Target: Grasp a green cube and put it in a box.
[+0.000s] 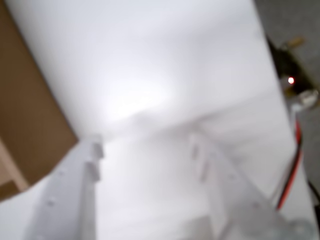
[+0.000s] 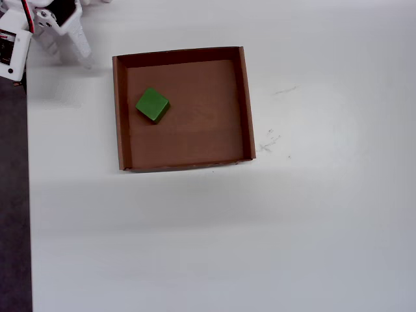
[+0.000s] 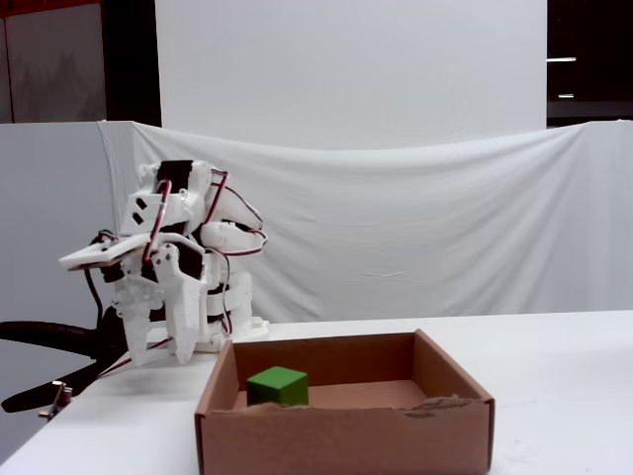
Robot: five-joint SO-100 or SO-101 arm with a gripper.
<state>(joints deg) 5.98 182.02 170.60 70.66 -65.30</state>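
**Green cube resting in the box, arm folded at the table's far corner**

Nearest in the fixed view, the box point(image 3: 346, 430) is seen on the white table point(image 3: 554, 396), its front cardboard wall slightly torn along the top edge. Inside it, the green cube point(image 3: 277, 386) is set on the flat bottom, towards the left wall as that view shows it and apart from all four walls. In the overhead view the green cube point(image 2: 153, 104) is found in the upper-left part of the box point(image 2: 247, 104), turned at an angle to the walls.

Behind the box and to its left in the fixed view, the white arm point(image 3: 183, 267) is folded over its base, and the gripper point(image 3: 156, 348) is pointed down, held above the table beside the box's far left corner. Its two fingers are seen parted with nothing between them. In the wrist view, which is blurred, the gripper point(image 1: 145, 150) is shown with a clear gap between the fingers over the bare table, and a brown edge of the box point(image 1: 30, 125) is caught at the left.

Farthest back, a white cloth point(image 3: 415, 228) is draped across the scene
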